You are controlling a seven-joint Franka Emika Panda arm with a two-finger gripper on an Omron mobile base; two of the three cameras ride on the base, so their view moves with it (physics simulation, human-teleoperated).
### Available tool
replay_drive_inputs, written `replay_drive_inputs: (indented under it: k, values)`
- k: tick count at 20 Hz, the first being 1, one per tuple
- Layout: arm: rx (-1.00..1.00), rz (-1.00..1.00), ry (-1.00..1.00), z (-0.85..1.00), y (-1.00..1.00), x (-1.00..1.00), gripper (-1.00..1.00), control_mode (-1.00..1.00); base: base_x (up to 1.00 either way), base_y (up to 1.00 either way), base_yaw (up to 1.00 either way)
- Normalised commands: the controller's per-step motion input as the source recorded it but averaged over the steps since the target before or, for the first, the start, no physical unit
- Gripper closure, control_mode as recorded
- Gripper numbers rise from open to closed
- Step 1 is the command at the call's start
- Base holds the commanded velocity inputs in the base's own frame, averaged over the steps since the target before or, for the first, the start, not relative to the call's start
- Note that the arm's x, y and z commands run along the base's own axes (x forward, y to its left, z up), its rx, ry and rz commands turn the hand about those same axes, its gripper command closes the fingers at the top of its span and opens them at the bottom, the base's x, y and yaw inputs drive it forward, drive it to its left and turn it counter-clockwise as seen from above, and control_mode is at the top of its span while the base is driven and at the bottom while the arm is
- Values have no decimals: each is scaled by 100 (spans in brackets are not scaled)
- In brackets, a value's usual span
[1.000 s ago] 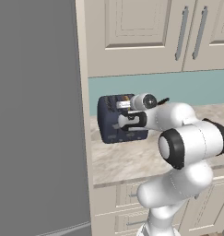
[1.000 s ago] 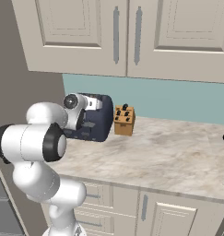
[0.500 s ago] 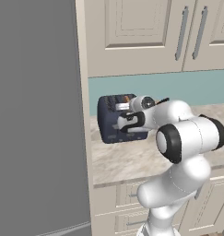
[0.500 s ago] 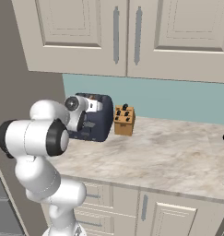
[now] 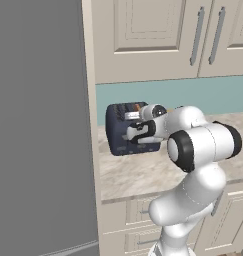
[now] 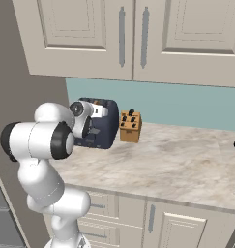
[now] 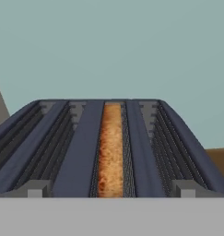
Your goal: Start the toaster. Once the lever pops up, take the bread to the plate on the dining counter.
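Toaster [image 5: 124, 131], dark navy, boxy, sits at the left end of the marbled desk [image 5: 143, 175], close beside the tall grey panel [image 5: 43, 125] and against the teal backsplash [image 5: 193, 92]. Cream wall cabinets [image 6: 133, 34] hang above it. Bread [image 7: 111, 152], golden-brown, sits down in one of the middle slots, seen edge-on from the hand view, other slots bare. White arm reaches in from the front; the hand [image 5: 134, 135] is right at the toaster's front face, fingers dark against the navy body. Contact with the lever panel not clear from these angles. Hand stands spread apart, nothing between the fingers. In the right base view the hand [image 6: 92, 127] sits in front of the toaster [image 6: 103, 123], partly covering it. Just right of the toaster, near but apart, a brown knife block [image 6: 130, 126] stands upright with dark handles poking up. Marbled desk stretches on to the right.
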Motion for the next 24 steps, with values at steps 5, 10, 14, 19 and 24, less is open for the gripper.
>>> replay_drive_inputs:
  k: [5,10,14,19,24]
  values:
    - [0,0,0,0,0,3,-100,-100,0,0,0]
    - [0,0,0,0,0,1,-100,-100,0,0,0]
    - [0,0,0,-3,0,0,-100,-100,0,0,0]
    - [0,0,0,-2,0,0,-100,-100,0,0,0]
    - [0,0,1,-6,0,0,-100,-100,0,0,0]
